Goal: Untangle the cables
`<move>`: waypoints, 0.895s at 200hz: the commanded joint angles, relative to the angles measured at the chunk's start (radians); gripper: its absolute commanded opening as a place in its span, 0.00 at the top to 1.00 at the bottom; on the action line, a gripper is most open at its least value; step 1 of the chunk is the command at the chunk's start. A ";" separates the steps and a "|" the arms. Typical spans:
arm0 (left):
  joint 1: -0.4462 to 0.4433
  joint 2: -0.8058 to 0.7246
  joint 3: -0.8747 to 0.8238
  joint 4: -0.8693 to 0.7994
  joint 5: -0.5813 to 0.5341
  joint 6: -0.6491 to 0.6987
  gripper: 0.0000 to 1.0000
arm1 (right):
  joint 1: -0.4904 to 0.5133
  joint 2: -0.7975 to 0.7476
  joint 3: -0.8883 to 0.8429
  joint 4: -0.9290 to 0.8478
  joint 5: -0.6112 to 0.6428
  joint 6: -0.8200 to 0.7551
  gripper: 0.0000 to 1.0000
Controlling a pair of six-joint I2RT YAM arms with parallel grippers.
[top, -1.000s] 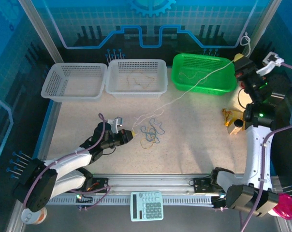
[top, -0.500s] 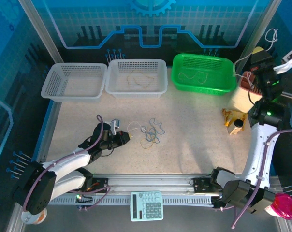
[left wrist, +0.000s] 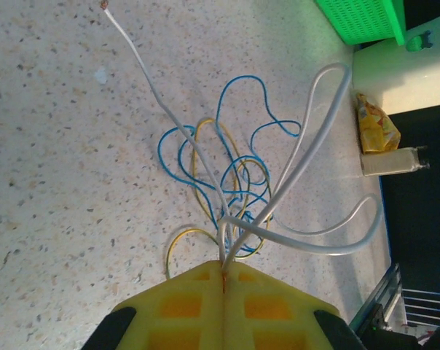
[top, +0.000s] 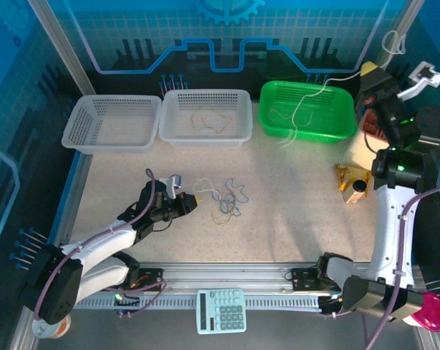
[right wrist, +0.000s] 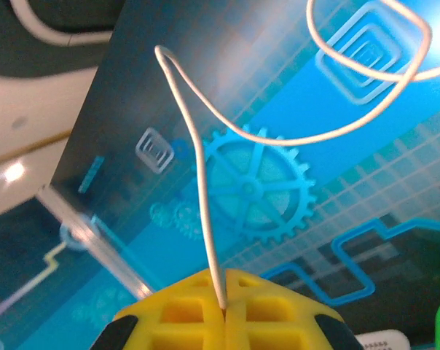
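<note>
Cables [left wrist: 231,186] tangled, white cable [right wrist: 203,211] end hidden inside right pincer [right wrist: 224,278]

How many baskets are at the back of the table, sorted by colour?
White: 2, the left white basket and the middle white basket
Green: 1, the green basket
Total: 3
</note>
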 commanded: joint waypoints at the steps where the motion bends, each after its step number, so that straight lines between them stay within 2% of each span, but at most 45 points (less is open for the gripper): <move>1: 0.006 -0.006 0.027 -0.022 0.035 0.021 1.00 | 0.107 -0.008 -0.004 -0.054 0.030 -0.131 1.00; 62: 0.006 -0.004 0.040 -0.027 0.054 0.021 1.00 | 0.325 0.089 0.002 -0.131 0.183 -0.321 1.00; 179: 0.006 0.036 0.028 -0.024 0.070 0.028 1.00 | 0.446 0.231 0.089 -0.133 0.277 -0.387 1.00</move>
